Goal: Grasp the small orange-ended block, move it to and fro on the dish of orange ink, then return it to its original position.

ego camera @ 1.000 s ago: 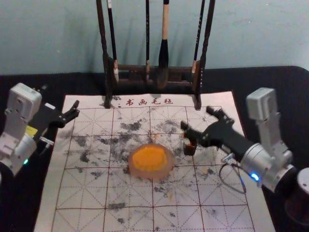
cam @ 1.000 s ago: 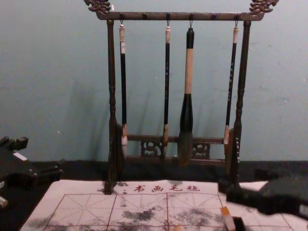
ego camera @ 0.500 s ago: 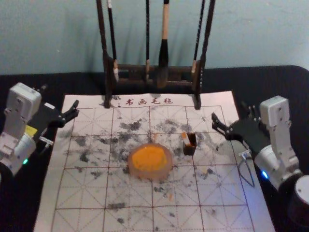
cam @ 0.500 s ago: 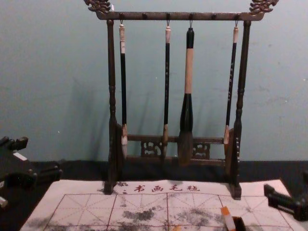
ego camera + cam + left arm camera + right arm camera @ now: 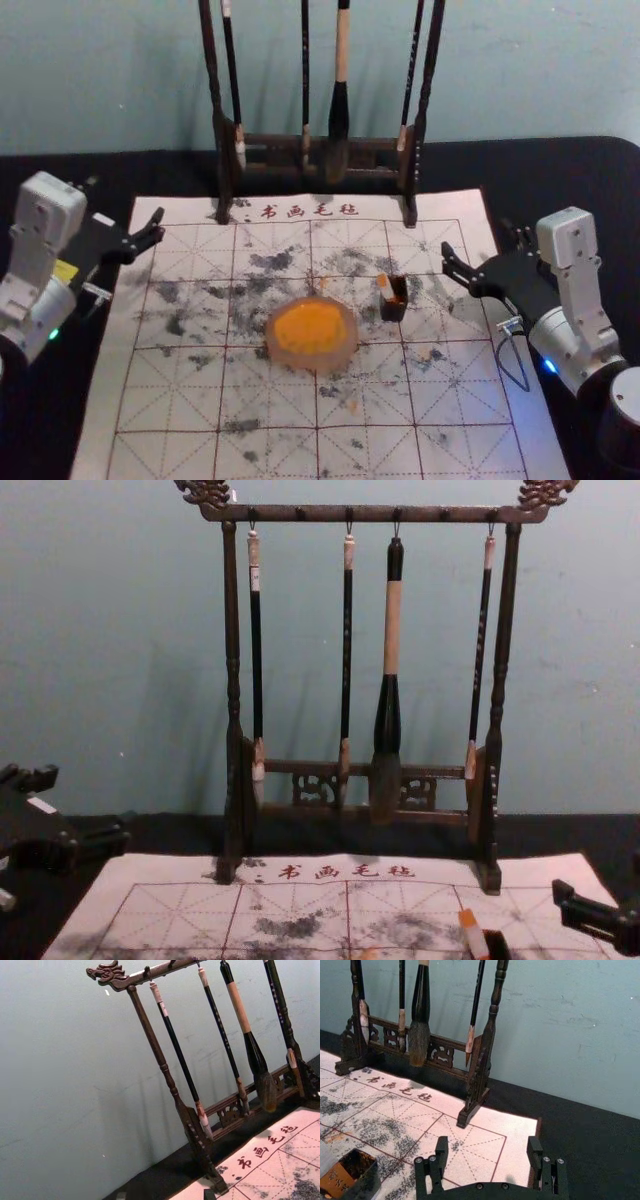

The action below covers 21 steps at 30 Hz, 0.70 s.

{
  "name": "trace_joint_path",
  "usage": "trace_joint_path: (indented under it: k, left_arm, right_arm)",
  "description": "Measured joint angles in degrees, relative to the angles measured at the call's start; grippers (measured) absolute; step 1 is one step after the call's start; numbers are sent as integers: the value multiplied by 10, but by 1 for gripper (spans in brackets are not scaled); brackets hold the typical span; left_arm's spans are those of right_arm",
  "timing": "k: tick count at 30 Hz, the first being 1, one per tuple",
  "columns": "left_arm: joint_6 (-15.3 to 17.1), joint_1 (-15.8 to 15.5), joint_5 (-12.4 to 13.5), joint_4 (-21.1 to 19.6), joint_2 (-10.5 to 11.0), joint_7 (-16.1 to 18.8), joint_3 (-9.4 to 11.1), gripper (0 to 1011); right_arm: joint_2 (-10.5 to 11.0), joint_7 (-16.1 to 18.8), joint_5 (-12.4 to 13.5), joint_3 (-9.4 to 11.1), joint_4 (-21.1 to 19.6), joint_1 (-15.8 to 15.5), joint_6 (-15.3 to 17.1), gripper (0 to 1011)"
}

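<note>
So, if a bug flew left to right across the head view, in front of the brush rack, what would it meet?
The black left gripper → the round, pinkish dish of orange ink → the small, dark, open-topped box with the orange-ended block in it → the black right gripper.
</note>
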Motion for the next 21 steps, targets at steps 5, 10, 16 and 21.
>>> trace_joint_path:
  k: [5,10,16,21]
  left_arm:
    - [0,0,0,0,0,0,0,1001]
    - [0,0,0,0,0,0,0,1002]
    - [0,0,0,0,0,0,0,1001]
    - [0,0,0,0,0,0,0,1002]
  right_arm:
    - [0,0,0,0,-1,0,0,1000]
    - [0,-1,0,0,-2,0,-1,1000]
    - [0,-1,0,0,-2,-1,-1,1000]
    - [0,-1,0,0,-3,-1,-1,1000]
